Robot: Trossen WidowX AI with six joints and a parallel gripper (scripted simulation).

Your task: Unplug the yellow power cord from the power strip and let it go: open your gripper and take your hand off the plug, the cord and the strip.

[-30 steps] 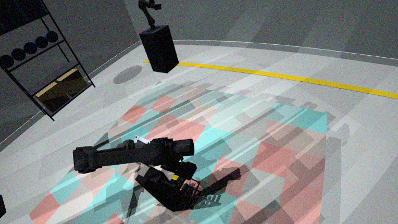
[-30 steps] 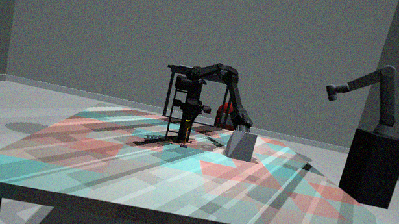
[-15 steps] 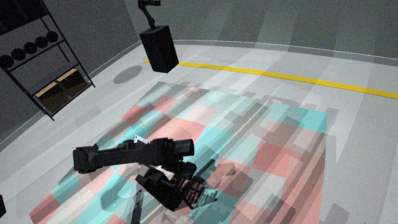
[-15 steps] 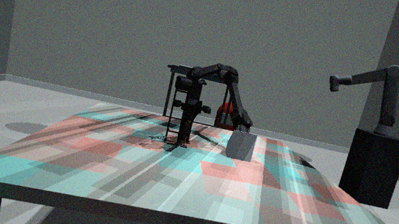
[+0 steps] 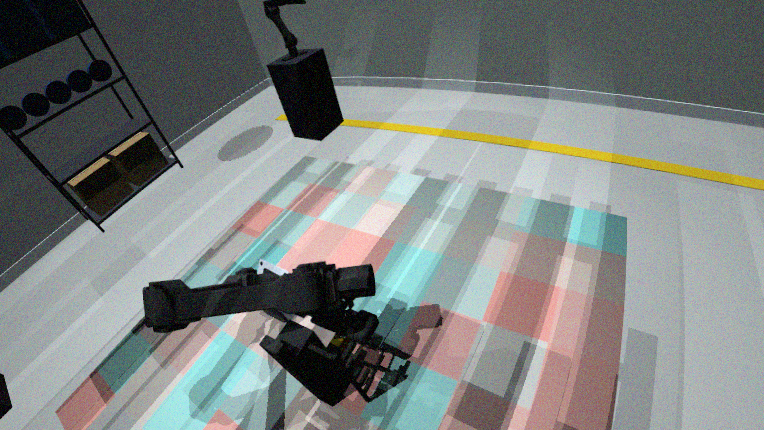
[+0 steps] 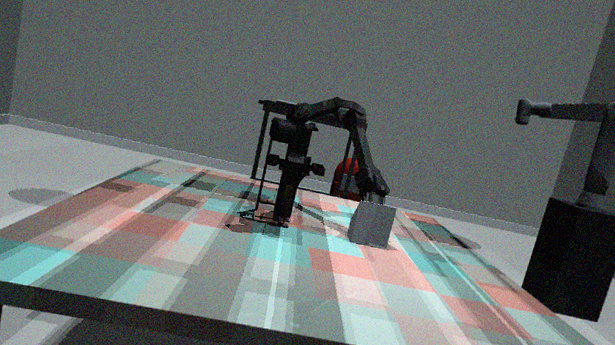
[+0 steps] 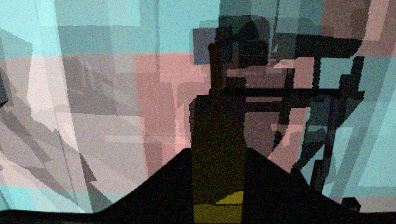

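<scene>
The yellow power cord's plug (image 7: 218, 150) sits between the fingers of the gripper (image 7: 218, 165), which are clamped on it; that much looks settled from the wrist view, where a dark olive block with a brighter yellow patch at its base fills the gap between the two black fingers. From where the top camera looks down, only a speck of that yellow (image 5: 337, 339) peeks out under the arm, around the middle of the table's near half.

As I judge it, the grasp is made and the pull is what comes next. Whether the plug has already come free of the power strip (image 5: 304, 352) I cannot tell: the dark block under the wrist hides the join, and everything there is black on black. After the pull, the release and the withdrawal of the hand remain.

Each view offers something different. The wrist camera alone shows the plug held, plus a thin black wire frame (image 7: 320, 120) standing just beside it on the right. The top view shows how the arm (image 5: 240, 299) folds over the strip from the left edge. The exterior view shows the gripper pointing straight down at the table (image 6: 278, 323) toward its far side, with a grey block (image 6: 371, 224) near it, well apart from the fingers, and nothing of the plug itself.
</scene>
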